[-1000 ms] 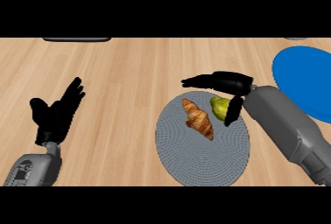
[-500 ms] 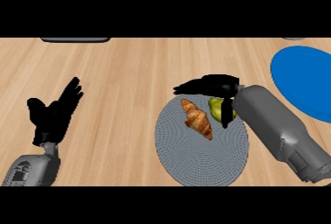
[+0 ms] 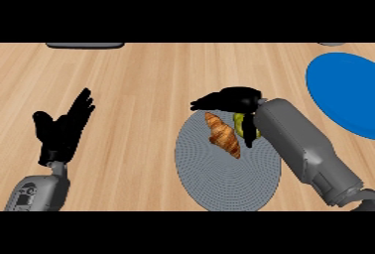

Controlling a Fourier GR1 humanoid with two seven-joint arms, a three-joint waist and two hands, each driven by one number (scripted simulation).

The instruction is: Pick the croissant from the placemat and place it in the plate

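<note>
The black right hand [image 3: 228, 99] has shifted left over the golden-brown croissant [image 3: 223, 135], fingers open and empty, so the pastry lies ungrasped on the round grey placemat [image 3: 219, 183] (blue plate [image 3: 344, 94] well apart).

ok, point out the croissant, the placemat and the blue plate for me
croissant [image 3: 222, 134]: head view, middle of its brown body.
placemat [image 3: 227, 184]: head view, bare grey weave below the croissant.
blue plate [image 3: 347, 89]: head view, bare blue surface near the right edge.
</note>
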